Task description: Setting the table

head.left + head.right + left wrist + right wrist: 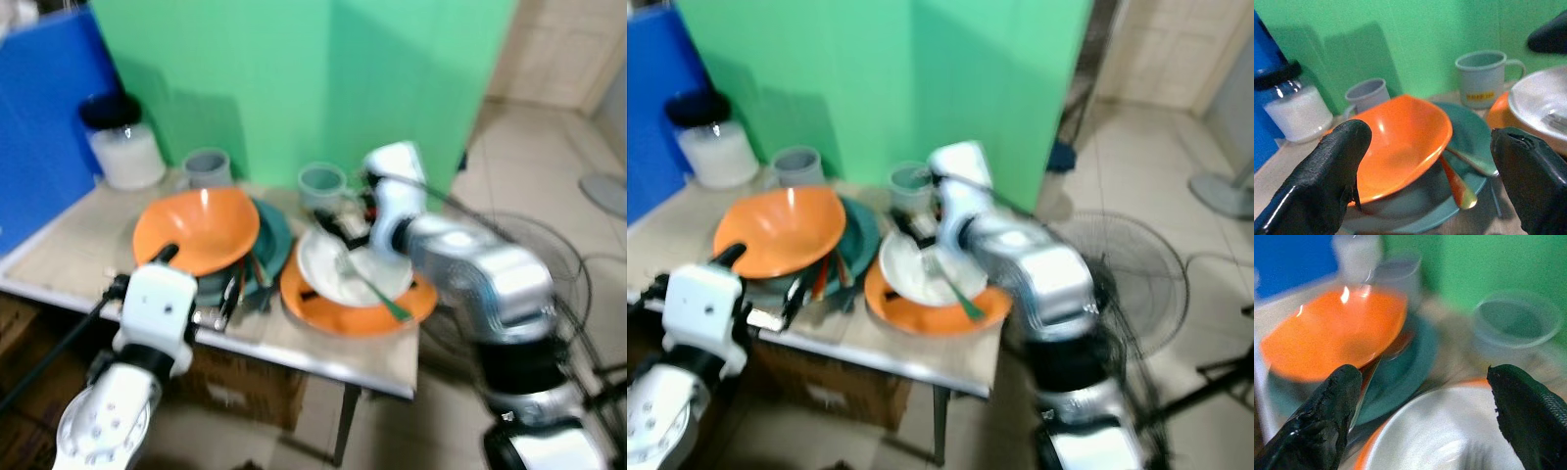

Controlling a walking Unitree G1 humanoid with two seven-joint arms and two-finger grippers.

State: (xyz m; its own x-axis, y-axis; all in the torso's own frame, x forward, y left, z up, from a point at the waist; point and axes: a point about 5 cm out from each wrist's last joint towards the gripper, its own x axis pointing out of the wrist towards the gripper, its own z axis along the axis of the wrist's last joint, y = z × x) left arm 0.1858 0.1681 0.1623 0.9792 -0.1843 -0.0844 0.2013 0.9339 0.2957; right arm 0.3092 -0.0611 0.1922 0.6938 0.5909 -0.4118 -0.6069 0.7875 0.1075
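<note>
Left gripper [1425,171] sits at the table's [59,257] near edge, fingers spread wide, nothing held. Just past it an orange bowl [199,228] tilts on a teal plate [277,238]. Right gripper [1425,416] hovers wide open over the white bowl [348,264] on an orange plate [338,311]. Further back, two grey mugs [1485,78]; one's yellow label is unreadable. Lidded jar [122,142] by the wall.

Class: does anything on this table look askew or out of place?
Yes. The orange bowl sits tilted on the teal plate rather than flat, propped over an orange spoon beneath its rim. Nothing looks spilled or broken.
</note>
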